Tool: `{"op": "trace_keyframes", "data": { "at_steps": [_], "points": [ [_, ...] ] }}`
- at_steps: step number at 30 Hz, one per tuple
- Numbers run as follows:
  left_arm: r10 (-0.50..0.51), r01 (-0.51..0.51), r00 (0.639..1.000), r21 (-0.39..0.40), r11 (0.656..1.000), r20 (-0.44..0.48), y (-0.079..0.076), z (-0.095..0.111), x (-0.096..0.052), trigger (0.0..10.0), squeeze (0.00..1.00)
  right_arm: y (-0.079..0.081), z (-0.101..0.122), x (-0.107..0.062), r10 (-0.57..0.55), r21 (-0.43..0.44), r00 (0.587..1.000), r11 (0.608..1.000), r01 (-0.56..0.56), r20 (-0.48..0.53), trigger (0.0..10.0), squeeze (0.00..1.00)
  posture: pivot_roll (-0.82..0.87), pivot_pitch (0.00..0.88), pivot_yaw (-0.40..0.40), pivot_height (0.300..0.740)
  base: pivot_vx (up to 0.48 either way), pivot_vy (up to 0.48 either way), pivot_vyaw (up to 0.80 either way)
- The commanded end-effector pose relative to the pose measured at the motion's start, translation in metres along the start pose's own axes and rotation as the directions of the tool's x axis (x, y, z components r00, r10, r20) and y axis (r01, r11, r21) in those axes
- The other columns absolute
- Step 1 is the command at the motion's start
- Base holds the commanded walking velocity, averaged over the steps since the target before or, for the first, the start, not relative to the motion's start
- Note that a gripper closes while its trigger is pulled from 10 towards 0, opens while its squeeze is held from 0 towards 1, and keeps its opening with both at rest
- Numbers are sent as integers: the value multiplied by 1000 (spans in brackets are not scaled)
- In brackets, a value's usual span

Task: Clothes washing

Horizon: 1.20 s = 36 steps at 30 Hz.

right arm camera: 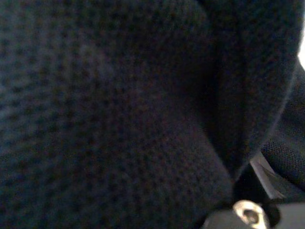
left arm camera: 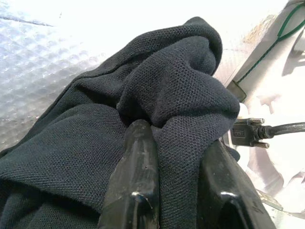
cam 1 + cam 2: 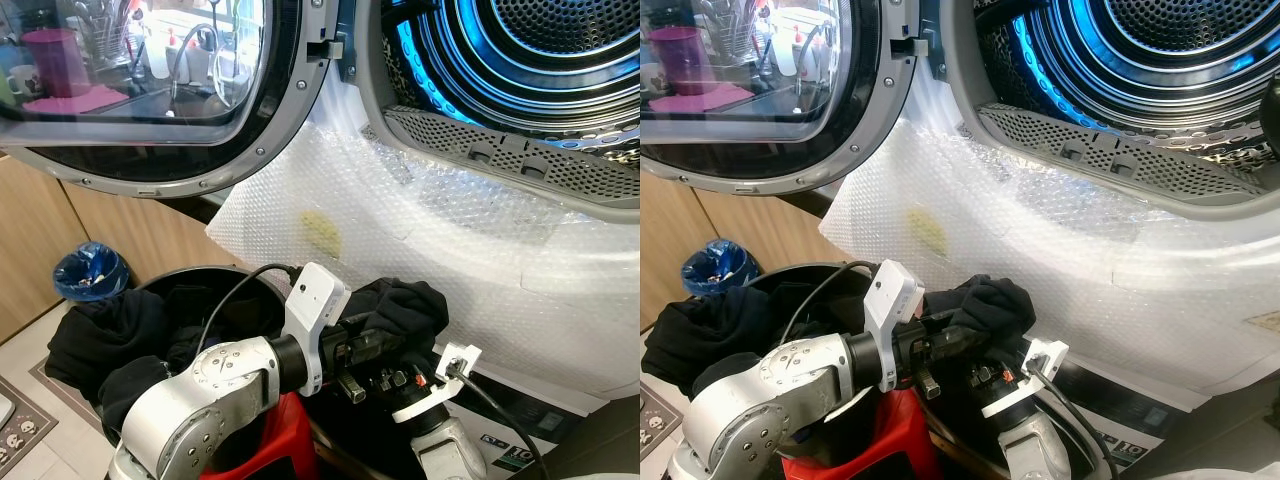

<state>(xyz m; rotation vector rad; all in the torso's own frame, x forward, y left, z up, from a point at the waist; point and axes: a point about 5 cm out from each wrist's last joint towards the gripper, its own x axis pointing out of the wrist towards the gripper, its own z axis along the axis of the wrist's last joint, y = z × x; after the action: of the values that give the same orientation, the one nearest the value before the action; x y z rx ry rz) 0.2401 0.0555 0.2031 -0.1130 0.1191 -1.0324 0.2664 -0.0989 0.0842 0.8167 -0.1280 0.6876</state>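
A dark navy knit garment point(image 3: 405, 305) is bunched up just above the black laundry basket point(image 3: 200, 275), below the washer's open drum point(image 3: 540, 50). My left gripper point(image 2: 178, 191) is shut on a fold of it, with cloth squeezed between the two black fingers point(image 2: 136, 176). My right gripper point(image 3: 388, 380) reaches up from below into the same bundle. Its wrist view is pressed against dark cloth, so its fingers are hidden. More dark clothes point(image 3: 100, 335) hang over the basket's left rim.
The round glass door point(image 3: 150, 90) is swung open to the left. Bubble wrap point(image 3: 450, 250) covers the machine's front under the drum opening. The basket rests on a red stool point(image 3: 285, 440). A bin with a blue bag point(image 3: 90, 272) stands by wooden cabinets at the left.
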Motion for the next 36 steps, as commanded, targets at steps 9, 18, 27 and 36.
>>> {"op": "trace_keyframes", "data": {
  "at_steps": [9, 18, 27, 36],
  "points": [
    [48, -48, 999, 34, 998, 9, 8, -2, -13, 10000, 1000, 4, 8, 0, -32, 40, 990, 999, 27, 138, 0, 0, -6, 50, -10, 740, 0, 0, 0],
    [205, -209, 976, 55, 976, 76, 31, 12, -36, 10000, 1000, -2, 12, -4, -59, 30, 988, 998, 55, 142, 0, 0, 15, 91, -17, 740, 0, 0, 0],
    [369, -372, 928, 85, 924, 47, 43, 7, -66, 10000, 1000, -19, 22, -14, -117, -5, 982, 993, 119, 147, 0, 0, 34, 105, -21, 740, 0, 0, 0],
    [780, -779, 622, 162, 606, 71, 98, -15, -108, 10000, 1000, -25, 33, -17, -128, -36, 980, 990, 135, 154, 0, 0, 35, 105, -30, 740, 0, 0, 0]
  ]
}}
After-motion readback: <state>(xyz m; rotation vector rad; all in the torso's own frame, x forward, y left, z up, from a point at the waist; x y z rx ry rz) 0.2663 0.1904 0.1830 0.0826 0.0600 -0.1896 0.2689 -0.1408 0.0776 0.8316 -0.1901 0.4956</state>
